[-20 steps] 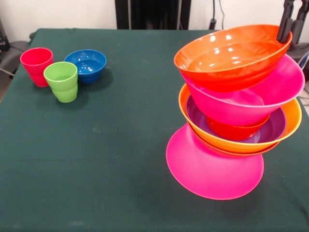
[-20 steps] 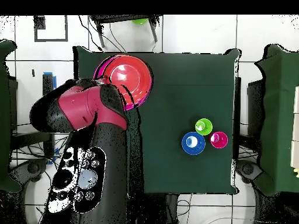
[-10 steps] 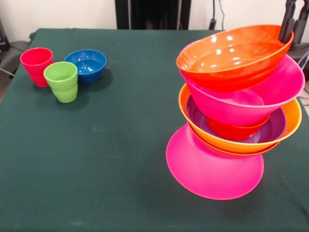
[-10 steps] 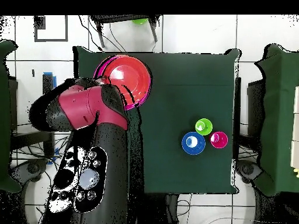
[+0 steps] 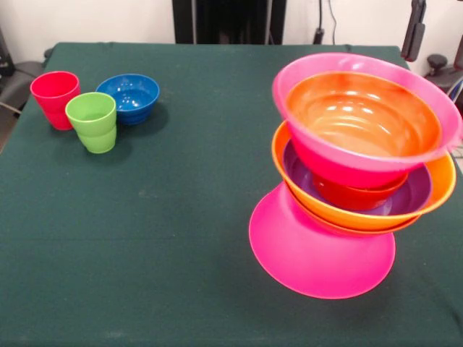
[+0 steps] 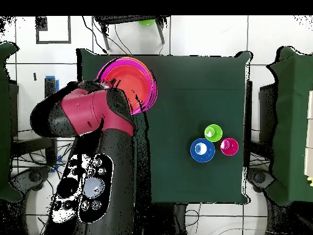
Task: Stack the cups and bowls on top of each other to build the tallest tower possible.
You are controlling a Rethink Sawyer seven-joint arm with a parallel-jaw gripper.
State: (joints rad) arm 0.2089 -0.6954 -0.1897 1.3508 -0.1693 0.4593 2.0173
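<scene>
So the tower (image 5: 354, 188) sits on the right side of the green desk (image 5: 181, 217) in the front view, and it's looking pretty wonky. Base is an upturned pink bowl (image 5: 318, 249), flat on the cloth. On top of that there's a big orange bowl (image 5: 434, 189), with what looks like another rim peeking out just under it, then a purple bowl (image 5: 412, 196) nested inside, then a small red bowl (image 5: 354, 195) sitting in the purple one. Above that a second pink bowl (image 5: 347, 163) rests on the red one, tilted toward the camera, and a red-orange bowl (image 5: 362, 116) is nested right down inside it so only the pink rim shows around it. The upper part of the stack leans off to the right of the base.

Way over at the far left of the desk are the leftovers: red cup (image 5: 55, 97), green cup (image 5: 92, 121) just in front of it and touching or nearly so, and the blue bowl (image 5: 129, 97) right beside them. All upright, well apart from the tower.

End effector (image 5: 414, 29): only a dark finger shows at the top right edge of the front view, above and behind the tower, not touching anything. Can't tell if it's spread or pressed together. In the overhead view the red arm (image 6: 92, 122) covers that area and overlaps the edge of the tower.
</scene>
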